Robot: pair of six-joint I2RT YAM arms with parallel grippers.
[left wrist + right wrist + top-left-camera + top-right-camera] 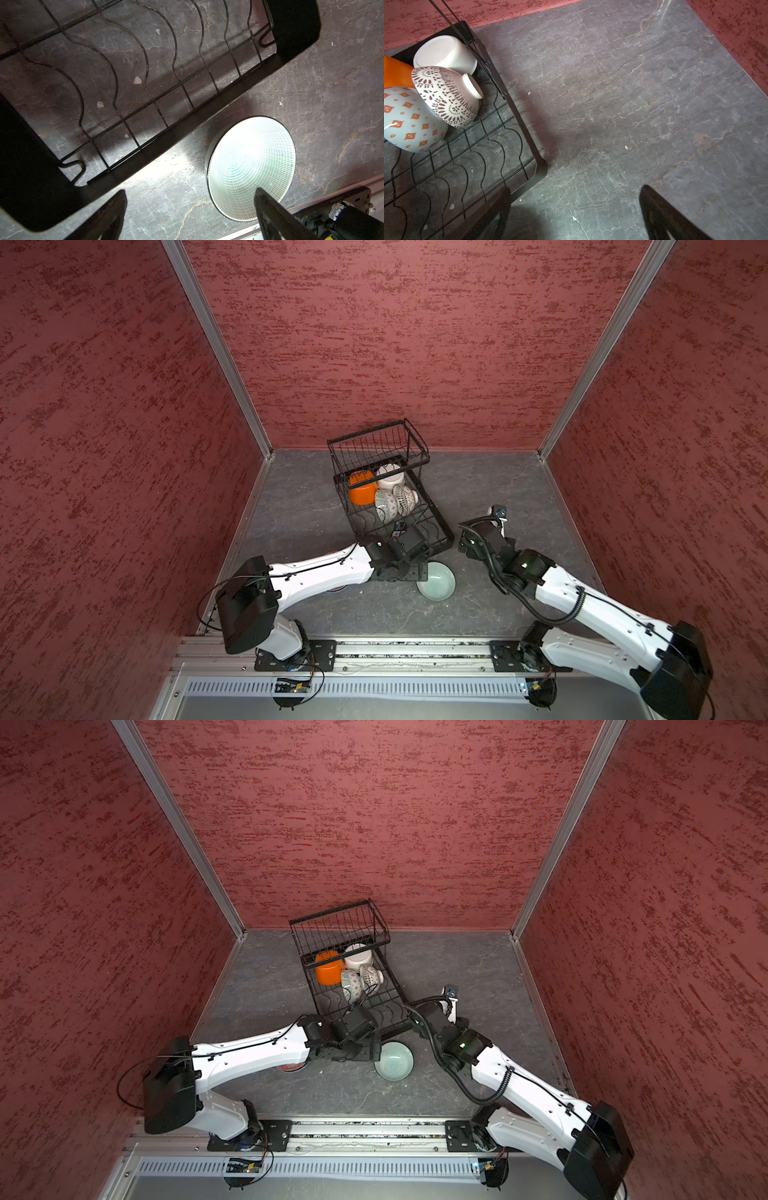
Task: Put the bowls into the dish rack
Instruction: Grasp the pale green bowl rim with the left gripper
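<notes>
While four bowls already lie in the rack [187, 122], a pale green bowl [436, 583] stands upright on the tabletop [633, 93], just outside the rack's near end and apart from its black frame. The left pincer [191, 190] hangs over that spot with its jaws spread wide. In the left wrist view one finger [270, 207] crosses the bowl's ribbed inside while the other finger [112, 212] sits over bare tabletop near the rack frame. Whether the first finger touches the bowl, I cannot tell. Inside the rack the bowls cluster at the far part of the flat base, tipped on their sides against each other. An orange bowl [360, 491] and a white bowl [390, 479] lie partly under the raised basket [378, 443]. A brown-patterned bowl [446, 95] leans just in front of the white one, touching a grey bowl with terracotta diamonds [409, 122] beside it. The wavy dividers nearer the arms show only tabletop through the wires. The right pincer [576, 187] is spread too, holding nothing, and sits over bare tabletop just beside the rack's near right corner. A reddish rim [293, 1067] peeks from under the left arm, too hidden to identify.
</notes>
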